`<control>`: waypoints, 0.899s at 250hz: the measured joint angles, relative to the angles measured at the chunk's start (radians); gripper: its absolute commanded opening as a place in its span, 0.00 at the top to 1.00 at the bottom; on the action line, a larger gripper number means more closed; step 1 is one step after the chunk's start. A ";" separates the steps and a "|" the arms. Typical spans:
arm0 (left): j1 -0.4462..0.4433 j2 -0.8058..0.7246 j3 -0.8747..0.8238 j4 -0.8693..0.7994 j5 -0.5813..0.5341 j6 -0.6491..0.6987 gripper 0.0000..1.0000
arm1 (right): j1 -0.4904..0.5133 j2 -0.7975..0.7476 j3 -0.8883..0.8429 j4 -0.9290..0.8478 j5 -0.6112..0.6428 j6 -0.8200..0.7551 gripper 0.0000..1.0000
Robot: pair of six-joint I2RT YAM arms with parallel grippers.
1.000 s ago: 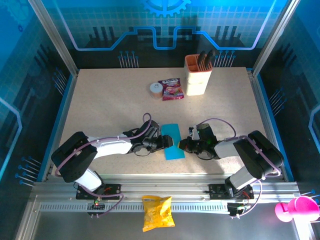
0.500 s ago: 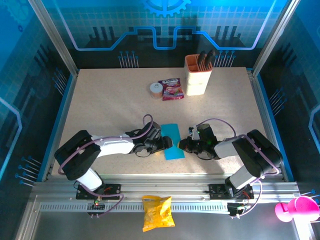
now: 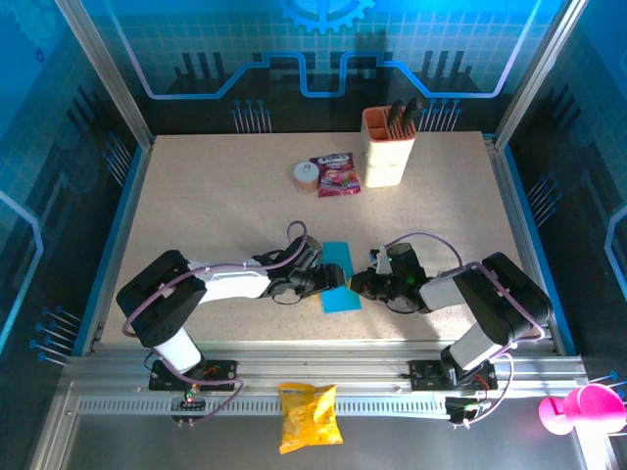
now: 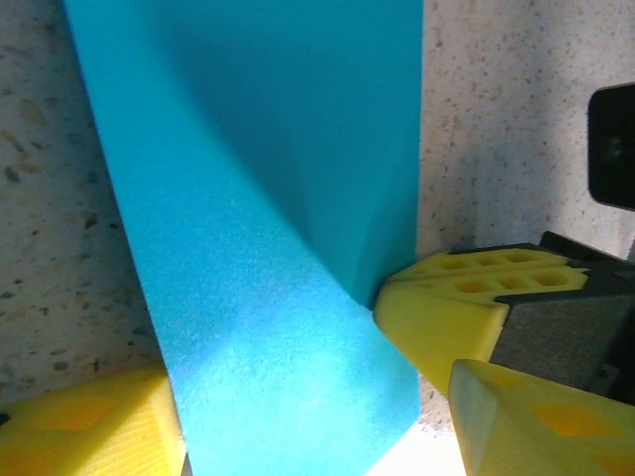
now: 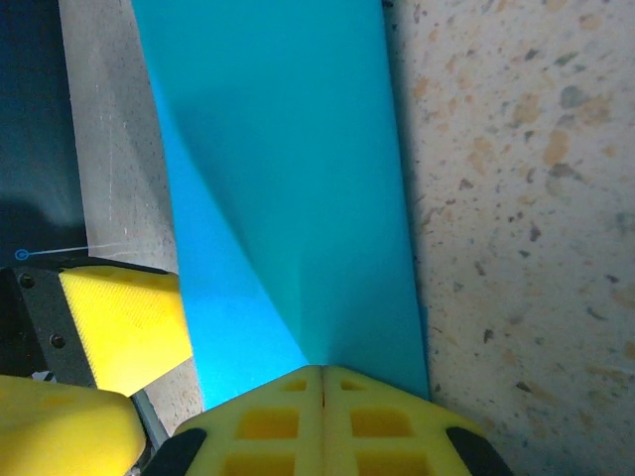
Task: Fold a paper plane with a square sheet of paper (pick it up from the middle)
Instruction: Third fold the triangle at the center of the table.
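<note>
Pinching: right gripper [image 5: 322, 392], pressed together on paper [image 3: 341, 259] edge, frame centre.
Left gripper [image 4: 308, 421]: spread, fingers either side of paper.
Paper: creased, lying on table [image 3: 216, 206].

Black-and-white arms [image 3: 230, 284] trailing looped purple cables [image 3: 291, 235] end in yellow fingers [image 4: 541, 416].

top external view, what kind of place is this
Likely a robot lab work cell: a speckled table boxed in by an aluminium frame, blue circuit-print panels behind, and two arms bolted to the near rail.
</note>
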 measured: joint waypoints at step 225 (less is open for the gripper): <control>0.000 0.000 -0.056 0.094 0.026 0.068 0.85 | 0.000 -0.002 0.001 -0.004 0.000 -0.001 1.00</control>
